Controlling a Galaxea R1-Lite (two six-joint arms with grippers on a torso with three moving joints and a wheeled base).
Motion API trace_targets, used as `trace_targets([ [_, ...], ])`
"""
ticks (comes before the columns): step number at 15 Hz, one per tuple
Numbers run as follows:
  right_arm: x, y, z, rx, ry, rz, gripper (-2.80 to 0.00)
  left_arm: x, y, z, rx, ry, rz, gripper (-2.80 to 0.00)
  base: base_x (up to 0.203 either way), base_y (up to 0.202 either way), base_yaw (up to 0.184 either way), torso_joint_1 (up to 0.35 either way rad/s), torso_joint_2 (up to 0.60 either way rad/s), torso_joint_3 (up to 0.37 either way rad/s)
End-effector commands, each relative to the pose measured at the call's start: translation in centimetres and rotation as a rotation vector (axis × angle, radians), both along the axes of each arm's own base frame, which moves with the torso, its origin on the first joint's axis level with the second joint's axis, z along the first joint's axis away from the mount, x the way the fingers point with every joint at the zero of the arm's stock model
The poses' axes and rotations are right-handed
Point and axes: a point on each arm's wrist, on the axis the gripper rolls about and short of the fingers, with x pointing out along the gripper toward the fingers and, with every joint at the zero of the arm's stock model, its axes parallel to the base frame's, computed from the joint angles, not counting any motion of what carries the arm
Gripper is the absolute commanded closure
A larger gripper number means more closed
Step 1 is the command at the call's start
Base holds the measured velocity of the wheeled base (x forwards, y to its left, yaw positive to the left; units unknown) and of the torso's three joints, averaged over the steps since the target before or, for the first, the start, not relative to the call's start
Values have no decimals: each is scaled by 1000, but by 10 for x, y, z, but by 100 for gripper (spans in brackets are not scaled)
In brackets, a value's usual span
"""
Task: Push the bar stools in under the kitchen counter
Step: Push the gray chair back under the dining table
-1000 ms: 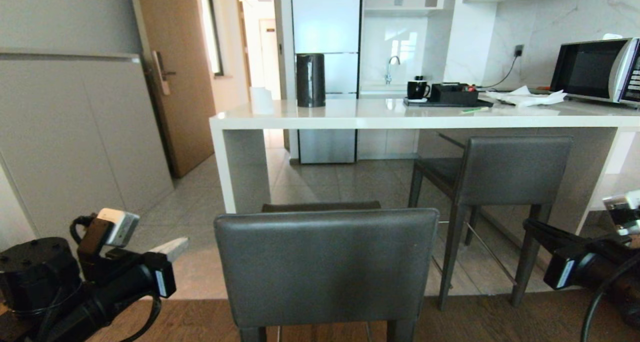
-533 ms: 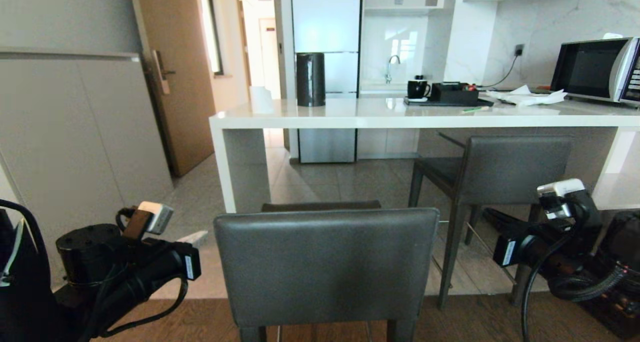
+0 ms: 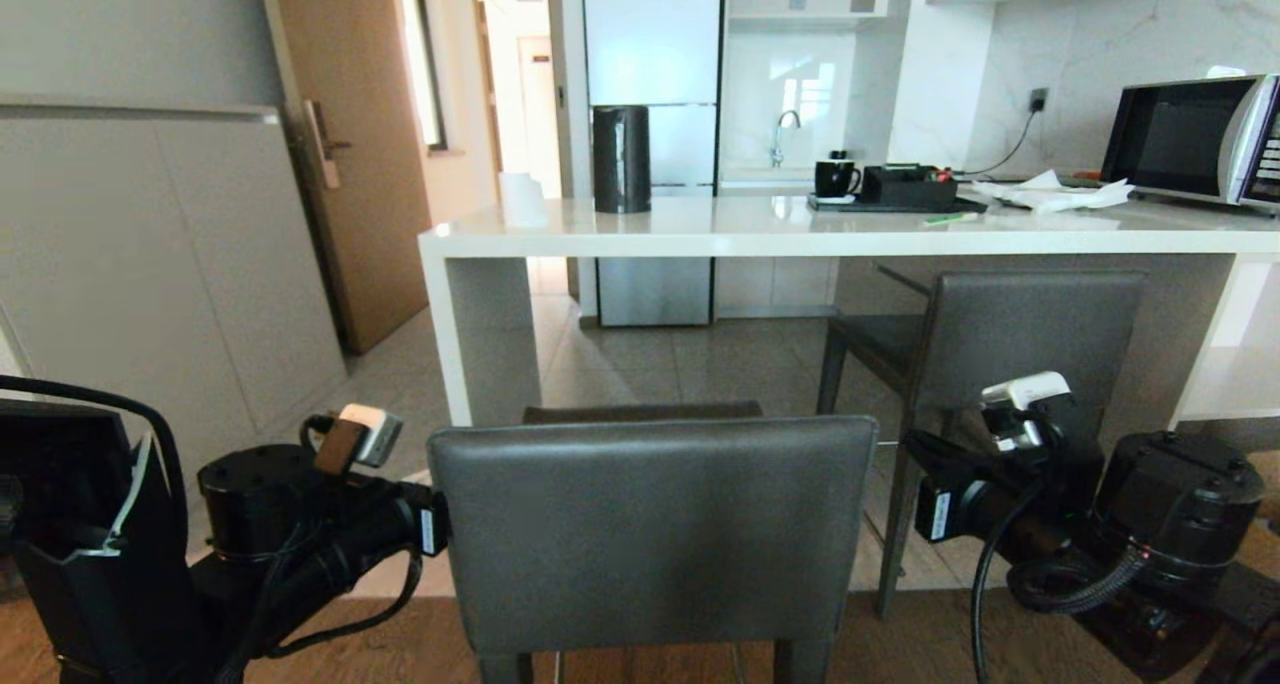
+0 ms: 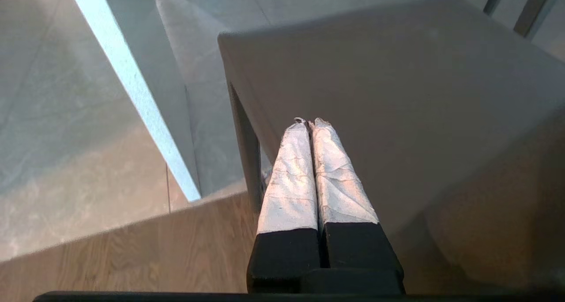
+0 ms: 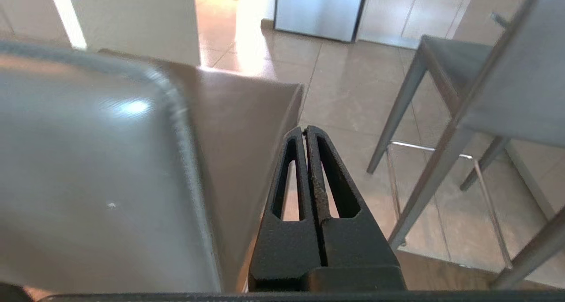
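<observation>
The nearer of the bar stools stands right before me, its grey backrest [image 3: 650, 534] short of the kitchen counter [image 3: 800, 239]. The other stool [image 3: 1030, 339] stands at the right with its seat partly under the slab. My left gripper [image 4: 311, 122] is shut and empty, its taped tips at the left end of that backrest [image 4: 397, 94]; whether they touch it I cannot tell. My right gripper [image 5: 306, 130] [image 3: 912, 442] is shut and empty, just off the backrest's right edge [image 5: 88, 160], above the floor between the two stools.
On the counter stand a black kettle [image 3: 621, 159], a mug [image 3: 835, 178], a black tray [image 3: 905, 192] and a microwave [image 3: 1190, 139]. Grey wall cabinets [image 3: 150, 284] and a wooden door [image 3: 345, 144] line the left. The second stool's legs and footrail [image 5: 423, 148] are close to my right gripper.
Both arms have swung inward to the near stool's backrest: the left arm to the right, the right arm to the left. Neither stool has moved.
</observation>
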Motion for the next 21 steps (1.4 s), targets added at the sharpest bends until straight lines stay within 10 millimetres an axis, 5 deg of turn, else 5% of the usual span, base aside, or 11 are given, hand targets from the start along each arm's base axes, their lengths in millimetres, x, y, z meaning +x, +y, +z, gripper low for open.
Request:
trace_targets([
  [1, 3, 3, -4, -3, 9, 6, 0, 6, -2, 1, -6, -21, -2, 0, 0, 0, 0, 0, 0, 0],
  [7, 17, 10, -11, -9, 18, 5, 0, 3, -18, -2, -7, -12, -58, 0, 0, 0, 0, 0, 0, 0],
  [13, 59, 32, -11, -12, -56, -17, 0, 4, -19, -6, -5, 4, -59, 0, 0, 0, 0, 0, 0, 0],
  [18, 28, 6, 13, 12, -89, -70, 0, 4, -16, -4, -7, -5, -48, 0, 0, 0, 0, 0, 0, 0],
  [21, 8, -21, 2, 6, -17, -128, 0, 3, -17, -2, -8, -8, -51, 0, 0, 0, 0, 0, 0, 0],
])
